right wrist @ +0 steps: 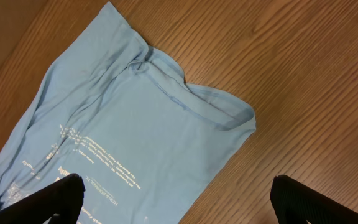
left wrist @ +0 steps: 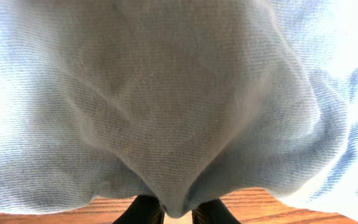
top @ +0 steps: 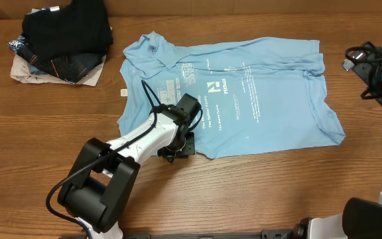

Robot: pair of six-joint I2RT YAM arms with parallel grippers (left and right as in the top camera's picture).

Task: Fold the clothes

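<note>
While left end effector (left wrist: 178,213) pinches T-shirt (top: 257,93) edge, right end effector (right wrist: 182,196) gapes.

Small white print (top: 214,86) across the sky-blue T-shirt (top: 277,99), some of it legible.

White-and-black left arm (top: 136,138), looped black cable (top: 148,95), black fingers (right wrist: 48,199) on right hand (right wrist: 176,186)

The T-shirt (left wrist: 179,93) is shown as soft, matt, finely knitted cloth; the desk (top: 257,192) is seen as smooth, grained wood with a slight sheen.
</note>
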